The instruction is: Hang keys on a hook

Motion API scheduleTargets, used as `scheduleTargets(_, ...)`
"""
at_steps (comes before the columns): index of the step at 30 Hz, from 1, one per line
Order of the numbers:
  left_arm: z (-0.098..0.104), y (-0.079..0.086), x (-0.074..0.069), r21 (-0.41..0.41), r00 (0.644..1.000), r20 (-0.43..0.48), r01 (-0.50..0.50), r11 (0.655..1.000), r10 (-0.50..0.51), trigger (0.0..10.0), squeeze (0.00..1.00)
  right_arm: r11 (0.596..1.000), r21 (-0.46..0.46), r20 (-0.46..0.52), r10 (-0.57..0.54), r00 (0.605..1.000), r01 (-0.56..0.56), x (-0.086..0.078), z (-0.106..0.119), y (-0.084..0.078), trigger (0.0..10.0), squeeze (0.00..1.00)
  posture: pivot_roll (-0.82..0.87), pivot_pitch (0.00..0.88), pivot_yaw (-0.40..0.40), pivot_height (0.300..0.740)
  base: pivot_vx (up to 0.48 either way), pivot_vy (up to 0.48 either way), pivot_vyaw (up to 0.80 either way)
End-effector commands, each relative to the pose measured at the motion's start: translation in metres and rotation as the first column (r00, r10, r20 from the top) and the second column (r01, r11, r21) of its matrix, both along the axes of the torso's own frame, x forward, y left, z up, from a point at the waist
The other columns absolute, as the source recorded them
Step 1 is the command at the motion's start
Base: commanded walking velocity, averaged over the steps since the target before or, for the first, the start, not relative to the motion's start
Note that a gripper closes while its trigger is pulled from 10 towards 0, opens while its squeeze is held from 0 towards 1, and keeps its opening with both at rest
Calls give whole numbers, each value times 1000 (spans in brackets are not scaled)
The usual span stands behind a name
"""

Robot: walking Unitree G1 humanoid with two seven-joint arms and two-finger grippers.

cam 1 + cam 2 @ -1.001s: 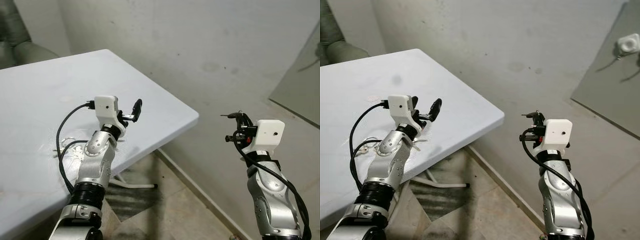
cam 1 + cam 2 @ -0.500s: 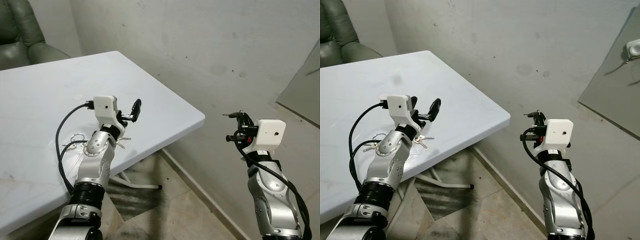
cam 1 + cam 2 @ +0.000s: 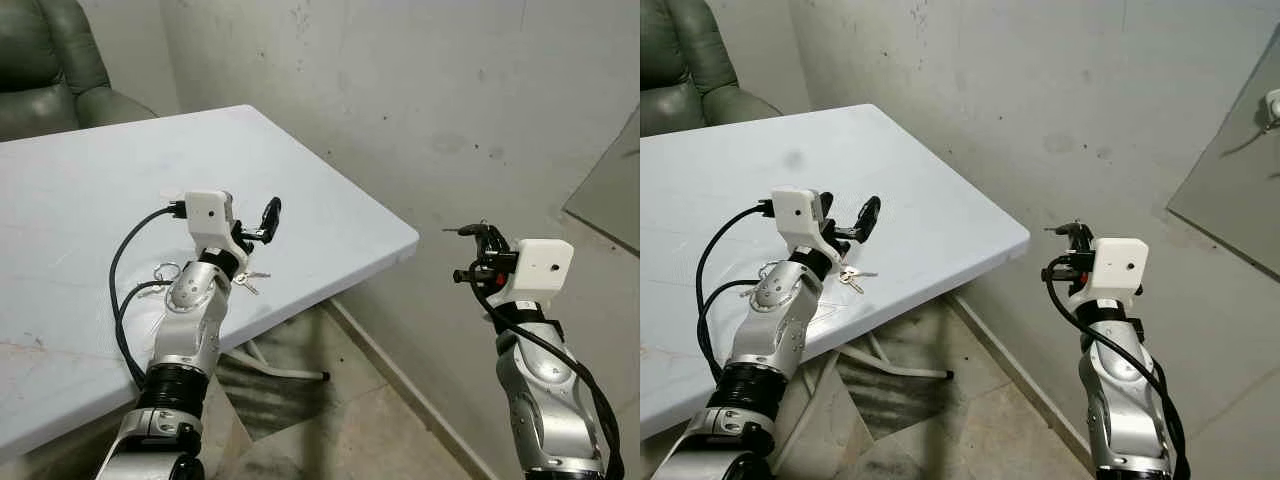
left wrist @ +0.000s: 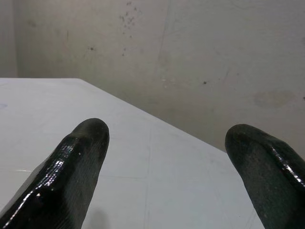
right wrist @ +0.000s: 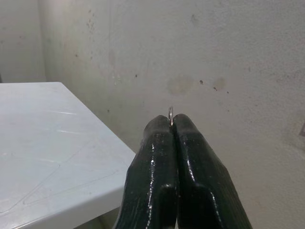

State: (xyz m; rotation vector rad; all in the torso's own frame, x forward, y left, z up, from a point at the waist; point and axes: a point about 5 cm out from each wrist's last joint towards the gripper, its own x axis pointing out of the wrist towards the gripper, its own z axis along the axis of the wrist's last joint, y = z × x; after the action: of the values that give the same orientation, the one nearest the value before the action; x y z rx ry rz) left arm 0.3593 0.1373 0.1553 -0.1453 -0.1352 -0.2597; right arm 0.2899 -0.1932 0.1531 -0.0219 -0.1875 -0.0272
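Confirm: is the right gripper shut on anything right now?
Shut. In the right wrist view the right gripper has its fingers pressed together, with a small metal ring poking out at their tips.

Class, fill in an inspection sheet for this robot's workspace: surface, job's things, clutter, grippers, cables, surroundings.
Surface: white table, bare apart from the keys.
Job's things: keys lie flat on the table beside the left arm; a thin metal loop pokes out between the right fingertips; hook: a small white fitting on the grey panel may be it, too small to tell.
Clutter: nothing seen.
Grippers: left gripper open, above the table past the keys; right gripper shut on the metal loop, off the table, facing the wall.
Cables: a black cable loops along each arm.
Surroundings: stained wall, green armchair, tiled floor.
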Motion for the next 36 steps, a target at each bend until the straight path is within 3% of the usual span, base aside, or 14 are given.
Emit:
scheduleTargets(1,4,1,2,-1,1000,2,-1,1000,1,10000,0,1000,1,19,-9,1000,9,-2,5,-3,10000,0,-73,0,-37,740,0,0,0)
scheduleTargets(7,3,2,2,-7,1000,-5,-9,1000,8,10000,0,1000,10,-8,-21,1000,21,-1,2,-5,10000,0,-72,0,-37,740,0,0,-156)
scheduleTargets(19,0,5,2,-14,999,-23,-25,1000,24,10000,0,1000,4,-21,-7,1000,8,0,1,-3,10000,0,-61,0,-45,740,0,0,-733)
scheduleTargets(27,-1,7,2,-14,999,-32,-34,999,33,10000,0,1000,2,-26,0,1000,1,1,1,-2,10000,0,-59,0,-48,740,0,445,-744)
scheduleTargets(36,-3,6,3,-5,996,-63,-59,998,58,10000,0,1000,-1,-32,-3,999,3,0,0,-2,10000,0,-59,0,-49,740,0,0,-744)
